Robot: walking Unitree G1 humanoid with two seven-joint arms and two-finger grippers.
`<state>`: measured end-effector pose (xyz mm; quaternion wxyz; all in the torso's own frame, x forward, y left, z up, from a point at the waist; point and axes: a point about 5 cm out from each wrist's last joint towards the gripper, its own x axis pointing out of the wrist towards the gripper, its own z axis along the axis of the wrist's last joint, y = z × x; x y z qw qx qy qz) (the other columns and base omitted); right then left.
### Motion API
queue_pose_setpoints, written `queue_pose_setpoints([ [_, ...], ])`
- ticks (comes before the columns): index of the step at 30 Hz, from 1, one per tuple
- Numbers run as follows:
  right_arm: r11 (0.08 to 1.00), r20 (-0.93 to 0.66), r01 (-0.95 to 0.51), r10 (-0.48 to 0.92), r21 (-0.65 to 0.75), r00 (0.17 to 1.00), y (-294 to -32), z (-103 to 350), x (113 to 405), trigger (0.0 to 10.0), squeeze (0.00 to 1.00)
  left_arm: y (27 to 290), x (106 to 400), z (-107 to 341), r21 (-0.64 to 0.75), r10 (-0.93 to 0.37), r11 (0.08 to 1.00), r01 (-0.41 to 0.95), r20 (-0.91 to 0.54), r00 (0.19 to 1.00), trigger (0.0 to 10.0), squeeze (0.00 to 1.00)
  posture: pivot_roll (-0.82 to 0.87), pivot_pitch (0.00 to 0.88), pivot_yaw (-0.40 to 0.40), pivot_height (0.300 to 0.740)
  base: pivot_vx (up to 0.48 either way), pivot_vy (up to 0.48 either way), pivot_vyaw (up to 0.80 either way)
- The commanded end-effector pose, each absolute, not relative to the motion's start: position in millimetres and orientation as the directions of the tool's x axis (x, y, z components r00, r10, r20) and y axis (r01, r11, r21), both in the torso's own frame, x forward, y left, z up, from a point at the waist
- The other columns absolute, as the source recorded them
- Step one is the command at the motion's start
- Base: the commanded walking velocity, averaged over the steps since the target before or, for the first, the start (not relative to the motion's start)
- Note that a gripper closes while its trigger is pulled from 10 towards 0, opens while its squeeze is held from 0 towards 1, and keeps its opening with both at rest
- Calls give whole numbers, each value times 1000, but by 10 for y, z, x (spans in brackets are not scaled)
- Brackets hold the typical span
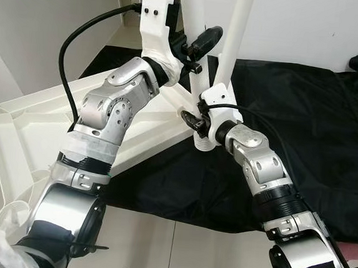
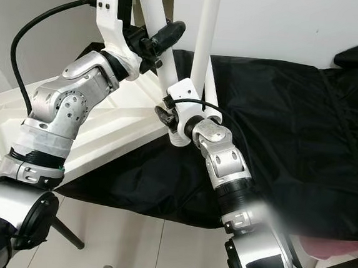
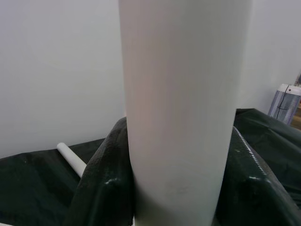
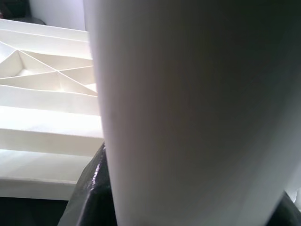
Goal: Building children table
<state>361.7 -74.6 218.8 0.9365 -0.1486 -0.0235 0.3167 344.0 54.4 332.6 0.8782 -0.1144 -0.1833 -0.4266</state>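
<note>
Tabletop, white, ribbed underside up, lies at left, partly on a black cloth over pale tile floor, white wall behind. Left gripper clamps one upright white leg; right gripper clamps the same leg low down.

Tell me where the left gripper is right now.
In the head views, the left gripper is raised at upper centre, clamped on an upright white table leg, above the upturned tabletop and above the right gripper.
</note>
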Motion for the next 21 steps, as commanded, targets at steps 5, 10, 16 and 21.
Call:
queue_pose_setpoints([
  [5,752,-50,-593,607,-287,793,-697,2172,3617,10000,0,489,3405,3396,-30,-742,556,831,433,512,10000,1000,-9,24,63,740,0,0,0],
  [10,765,-36,-587,600,-266,799,-693,2190,3629,10000,0,489,3390,3389,-15,-756,546,838,422,500,10000,1000,-6,20,63,740,0,0,0],
  [16,807,-7,-554,565,-202,825,-711,2213,3639,10000,0,489,3221,3369,21,-801,465,885,435,411,10000,0,-2,28,71,740,0,0,0],
  [21,834,14,-526,536,-165,844,-744,2220,3631,10000,0,529,3138,3349,28,-803,445,895,455,385,10000,0,-3,38,72,740,0,0,0],
])
